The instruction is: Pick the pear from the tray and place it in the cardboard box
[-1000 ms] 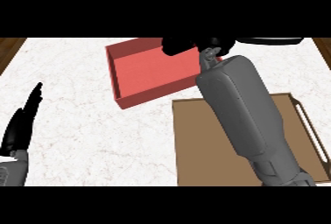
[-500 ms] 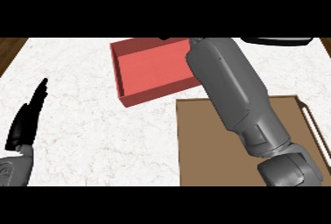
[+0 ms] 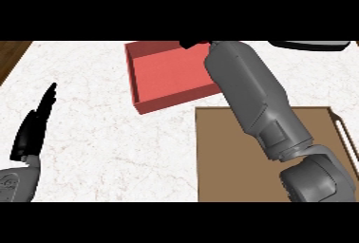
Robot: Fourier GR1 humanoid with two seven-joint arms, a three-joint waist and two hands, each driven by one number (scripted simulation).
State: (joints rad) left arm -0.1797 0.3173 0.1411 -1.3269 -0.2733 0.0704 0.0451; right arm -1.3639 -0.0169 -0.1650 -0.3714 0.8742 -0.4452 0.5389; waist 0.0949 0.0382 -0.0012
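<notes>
Far left of the frame, the left robot hand (image 3: 33, 129) sits open with fingers straight up, resting over the white counter (image 3: 98, 156). Upper middle is the red box (image 3: 168, 76). The right forearm (image 3: 259, 104) crosses up from the brown tray (image 3: 224, 161) at lower right, and only a black sliver of the right robot hand (image 3: 189, 43) shows at the box's top edge, so can't tell its fingers. Pear isn't visible anywhere, so can't say where it lies relative to that hand.
</notes>
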